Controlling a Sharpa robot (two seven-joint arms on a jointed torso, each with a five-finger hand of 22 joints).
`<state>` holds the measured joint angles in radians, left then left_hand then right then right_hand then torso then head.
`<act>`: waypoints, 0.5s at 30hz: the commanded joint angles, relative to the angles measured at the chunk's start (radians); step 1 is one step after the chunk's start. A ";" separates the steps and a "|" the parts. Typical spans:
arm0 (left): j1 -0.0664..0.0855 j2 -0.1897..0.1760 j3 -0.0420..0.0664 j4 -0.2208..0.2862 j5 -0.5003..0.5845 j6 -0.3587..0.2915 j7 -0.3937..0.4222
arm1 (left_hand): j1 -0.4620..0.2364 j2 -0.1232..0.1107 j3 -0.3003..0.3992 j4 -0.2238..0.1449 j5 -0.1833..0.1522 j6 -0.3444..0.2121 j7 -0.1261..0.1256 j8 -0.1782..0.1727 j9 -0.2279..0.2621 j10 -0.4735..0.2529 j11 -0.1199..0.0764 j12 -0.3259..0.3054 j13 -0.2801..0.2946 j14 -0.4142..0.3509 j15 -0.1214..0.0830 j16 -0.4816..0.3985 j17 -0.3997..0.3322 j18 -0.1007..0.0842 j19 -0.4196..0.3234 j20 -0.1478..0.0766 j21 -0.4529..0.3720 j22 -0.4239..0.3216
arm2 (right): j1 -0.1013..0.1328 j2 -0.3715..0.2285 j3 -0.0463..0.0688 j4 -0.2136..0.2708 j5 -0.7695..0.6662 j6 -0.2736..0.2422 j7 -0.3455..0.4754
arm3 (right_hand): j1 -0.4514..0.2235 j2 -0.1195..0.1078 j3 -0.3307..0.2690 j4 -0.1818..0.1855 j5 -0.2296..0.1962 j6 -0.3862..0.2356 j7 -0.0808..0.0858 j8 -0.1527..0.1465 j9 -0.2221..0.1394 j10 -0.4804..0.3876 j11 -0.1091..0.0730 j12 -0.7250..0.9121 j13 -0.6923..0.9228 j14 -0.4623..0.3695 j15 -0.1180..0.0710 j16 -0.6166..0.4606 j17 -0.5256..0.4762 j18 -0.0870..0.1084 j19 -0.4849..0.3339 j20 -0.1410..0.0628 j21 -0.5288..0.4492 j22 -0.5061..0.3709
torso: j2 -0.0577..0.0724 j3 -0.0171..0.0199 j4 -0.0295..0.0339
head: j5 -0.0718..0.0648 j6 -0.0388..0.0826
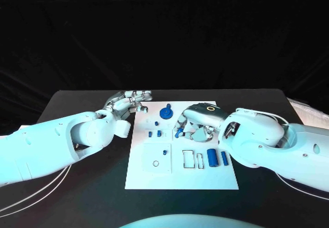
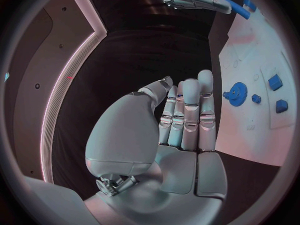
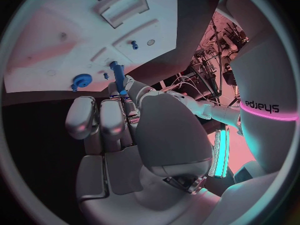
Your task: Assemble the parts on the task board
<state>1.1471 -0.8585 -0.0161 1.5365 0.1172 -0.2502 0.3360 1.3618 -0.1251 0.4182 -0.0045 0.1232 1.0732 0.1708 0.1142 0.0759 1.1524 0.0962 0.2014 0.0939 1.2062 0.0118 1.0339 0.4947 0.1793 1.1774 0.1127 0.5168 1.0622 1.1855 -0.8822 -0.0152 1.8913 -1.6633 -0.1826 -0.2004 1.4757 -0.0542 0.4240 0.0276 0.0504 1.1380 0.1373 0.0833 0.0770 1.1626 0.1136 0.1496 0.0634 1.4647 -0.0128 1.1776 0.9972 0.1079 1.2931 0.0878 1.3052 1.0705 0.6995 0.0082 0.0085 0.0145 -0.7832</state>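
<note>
The white task board [image 1: 179,176] lies in the middle of the table. My right hand [image 1: 197,124] hovers over the board's middle and pinches a slim blue rod [image 3: 119,76] between thumb and fingertips; the same rod [image 2: 237,7] sticks out of that hand in the left wrist view. A blue gear [image 1: 167,113] sits at the board's far end, with small blue blocks [image 1: 154,134] just in front of it. My left hand [image 1: 130,102] floats over the black table beside the board's far left corner, its fingers [image 2: 186,116] straight and holding nothing.
Two blue cylinders [image 1: 217,157] lie on the board's right side beside two narrow rectangular recesses [image 1: 192,159]. A small blue peg [image 1: 165,152] stands above a round hole [image 1: 155,163]. Black table [image 1: 89,190] surrounds the board.
</note>
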 commanded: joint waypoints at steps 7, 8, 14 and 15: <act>0.000 0.004 0.000 0.002 -0.001 0.019 0.003 | 0.008 0.003 -0.004 -0.001 0.002 -0.007 -0.003 0.007 -0.001 -0.005 -0.001 0.005 0.001 -0.006 0.002 -0.005 -0.002 0.003 0.008 0.002 -0.005 -0.002 | -0.067 0.102 -0.007 -0.029 -0.010 -0.006 0.052 | 0.006 -0.001 0.046 -0.039 0.004 -0.003 0.007 -0.007 -0.002 0.050 -0.042 -0.006 0.001 0.017 0.000 0.005 0.000 -0.004 0.006 0.003 0.003 -0.001 | 0.002 -0.0012 0.0050 | 0.019 -0.008; 0.000 0.004 0.000 0.003 -0.001 0.019 0.003 | 0.009 0.004 -0.005 -0.001 0.002 -0.007 -0.003 0.007 -0.001 -0.005 -0.002 0.005 0.001 -0.007 0.002 -0.005 -0.002 0.003 0.008 0.002 -0.005 -0.002 | -0.075 0.110 -0.008 -0.032 -0.015 -0.005 0.057 | 0.006 -0.001 0.047 -0.040 0.004 -0.003 0.007 -0.007 -0.002 0.050 -0.042 -0.006 0.001 0.017 0.000 0.005 0.000 -0.004 0.006 0.003 0.003 -0.001 | 0.003 -0.0012 0.0056 | 0.020 -0.008; 0.000 0.005 0.000 0.004 -0.001 0.019 0.002 | 0.009 0.004 -0.005 -0.001 0.002 -0.007 -0.003 0.007 -0.001 -0.005 -0.002 0.005 0.001 -0.007 0.002 -0.005 -0.002 0.003 0.008 0.002 -0.005 -0.002 | -0.109 0.150 -0.012 -0.065 -0.036 0.009 0.071 | 0.005 -0.003 0.048 -0.042 0.004 -0.003 0.008 -0.007 -0.002 0.051 -0.042 -0.007 0.002 0.017 0.000 0.005 0.000 -0.004 0.005 0.003 0.003 -0.001 | 0.000 -0.0018 0.0028 | 0.029 -0.015; 0.000 0.005 0.000 0.005 -0.001 0.020 0.002 | 0.009 0.004 -0.005 -0.001 0.002 -0.007 -0.003 0.007 -0.001 -0.005 -0.002 0.005 0.001 -0.007 0.002 -0.005 -0.002 0.003 0.008 0.002 -0.005 -0.002 | -0.113 0.155 -0.013 -0.070 -0.043 0.010 0.071 | 0.005 -0.003 0.048 -0.042 0.004 -0.003 0.008 -0.007 -0.002 0.051 -0.042 -0.007 0.002 0.017 0.000 0.005 0.000 -0.004 0.005 0.003 0.003 -0.001 | 0.001 -0.0016 0.0031 | 0.031 -0.015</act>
<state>1.1471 -0.8552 -0.0167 1.5383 0.1172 -0.2493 0.3350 1.3618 -0.1251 0.4182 -0.0045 0.1232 1.0732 0.1707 0.1180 0.0759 1.1524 0.0962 0.2014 0.0939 1.2061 0.0119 1.0339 0.4936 0.1793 1.1810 0.1163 0.5169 1.0609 1.0760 -0.7317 -0.0280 1.8268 -1.6714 -0.1850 -0.1558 1.4755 -0.0545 0.4296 0.0218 0.0502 1.1346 0.1406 0.0796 0.0759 1.1626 0.1136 0.1401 0.0640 1.4647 -0.0127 1.1775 0.9970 0.1079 1.2931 0.0878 1.3052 1.0703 0.7008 0.0071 0.0126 0.0409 -0.7961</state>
